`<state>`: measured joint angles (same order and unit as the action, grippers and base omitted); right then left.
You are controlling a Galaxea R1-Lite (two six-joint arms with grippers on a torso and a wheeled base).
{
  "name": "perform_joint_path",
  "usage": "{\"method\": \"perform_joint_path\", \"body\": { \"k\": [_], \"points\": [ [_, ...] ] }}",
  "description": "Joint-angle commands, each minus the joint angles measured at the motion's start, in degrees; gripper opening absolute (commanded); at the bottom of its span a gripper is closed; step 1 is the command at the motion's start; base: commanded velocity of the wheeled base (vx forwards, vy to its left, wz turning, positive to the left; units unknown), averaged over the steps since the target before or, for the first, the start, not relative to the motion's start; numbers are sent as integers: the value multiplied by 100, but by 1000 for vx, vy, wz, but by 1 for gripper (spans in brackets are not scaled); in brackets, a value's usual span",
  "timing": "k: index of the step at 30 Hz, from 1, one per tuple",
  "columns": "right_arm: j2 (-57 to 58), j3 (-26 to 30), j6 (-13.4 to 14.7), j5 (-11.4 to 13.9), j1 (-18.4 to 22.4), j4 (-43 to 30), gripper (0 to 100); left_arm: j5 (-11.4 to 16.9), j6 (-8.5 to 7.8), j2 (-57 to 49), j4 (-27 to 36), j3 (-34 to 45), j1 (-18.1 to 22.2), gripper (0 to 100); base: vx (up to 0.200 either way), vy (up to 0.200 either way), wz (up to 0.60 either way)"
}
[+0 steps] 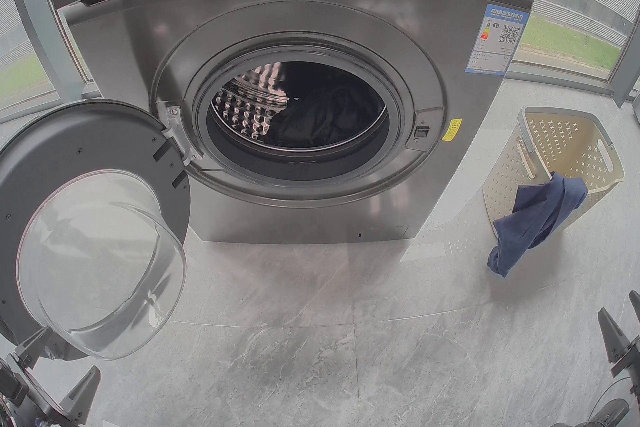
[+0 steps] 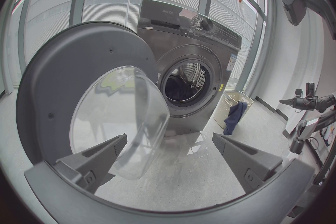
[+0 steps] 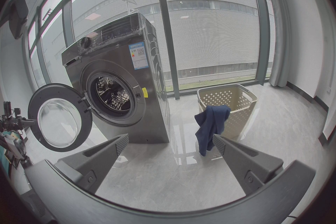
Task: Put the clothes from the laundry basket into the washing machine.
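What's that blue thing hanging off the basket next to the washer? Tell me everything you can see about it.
It is a dark blue garment, soft plain cloth, crumpled into folds. Its upper part is draped over the near rim of the beige perforated laundry basket, which stands right of the washing machine. The rest hangs down the basket's outer wall toward the grey floor; whether its tip touches the floor is unclear.
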<state>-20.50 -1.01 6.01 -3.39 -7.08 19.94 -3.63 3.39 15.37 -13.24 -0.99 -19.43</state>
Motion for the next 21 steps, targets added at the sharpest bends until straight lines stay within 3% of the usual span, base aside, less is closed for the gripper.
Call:
{"method": "perform_joint_path", "body": {
  "k": [1,6,7,9,11,12,14,16,18,20,21],
  "points": [
    [1163,101,-91,163,515,-799,100,91,-22,-887,480,99,537,100,0,0,0],
    [2050,40,-276,119,805,-1968,100,21,-40,-1027,691,99,774,100,0,-200,0],
    [2050,31,-346,-13,787,-2030,100,-6,-40,-1027,709,99,809,100,0,-200,0],
    [2050,57,-355,-48,787,-2012,100,-23,-75,-1027,700,99,924,100,0,-200,0],
    [2050,57,-364,-48,787,-2021,100,-6,-277,-1036,735,99,1433,100,0,-200,0],
    [2050,57,-372,-48,787,-2021,100,38,-383,-1098,840,99,1662,100,0,-200,0],
    [2050,48,-416,-39,787,-2047,100,337,-356,-1388,1016,90,2005,100,0,-100,0],
    [2050,66,-478,40,779,-2073,100,601,-348,-1537,1007,99,1926,100,0,0,0],
    [2050,101,-513,119,770,-2012,100,407,-339,-1537,990,90,1917,100,0,0,0],
    [2050,101,-487,102,770,-2012,100,-94,-251,-1537,1069,90,1926,100,0,0,0],
    [2050,101,-478,93,770,-2012,100,-146,-233,-1537,1069,90,1926,100,0,0,0]
  ]
}}
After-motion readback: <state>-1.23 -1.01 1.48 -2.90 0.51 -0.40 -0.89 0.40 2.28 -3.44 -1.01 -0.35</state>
